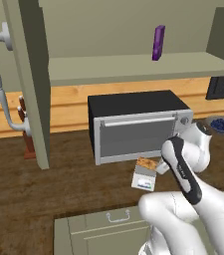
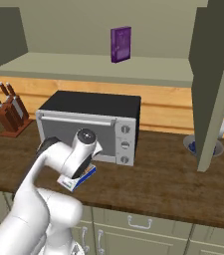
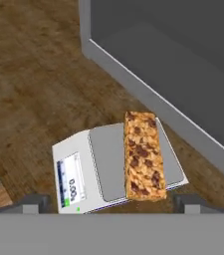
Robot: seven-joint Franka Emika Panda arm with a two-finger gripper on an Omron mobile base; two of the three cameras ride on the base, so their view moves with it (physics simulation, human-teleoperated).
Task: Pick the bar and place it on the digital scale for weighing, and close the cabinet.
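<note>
Lying flat on the scale point(image 3: 108, 169), the bar point(image 3: 143, 155) rests along the grey weighing plate, on the side nearer the oven point(image 1: 136, 127), with one end reaching past the plate's edge. It is tan, speckled with darker chunks, and bears no wrapper or writing. The scale's bluish display strip reads "0.00", with a small green dot beside it. No brand shows on the scale.

The pincer point(image 3: 111, 204) hovers just above, its two dark tips spread wide, one on each side of the scale, gripping nothing. Neither tip touches the bar.

From the left base view, the scale sits on the dark wood counter point(image 1: 49, 194) just in front of the oven's glass door, with the bar a small tan patch at its top and the arm's wrist right beside it. From the right base view, the arm covers most of the scale, and only a corner with its blue edge peeks out below the wrist.

The cabinet point(image 1: 31, 79) stands open, one door swung out at the left with its long curved handle point(image 1: 1, 74) facing the room, another door edge-on at the right. A purple box point(image 2: 120, 44) stands upright on the shelf; any print on it is too blurred to read. A knife block point(image 2: 11, 112) stands on the counter to the left, and a bowl point(image 1: 223, 124) of blue berries to the right.
</note>
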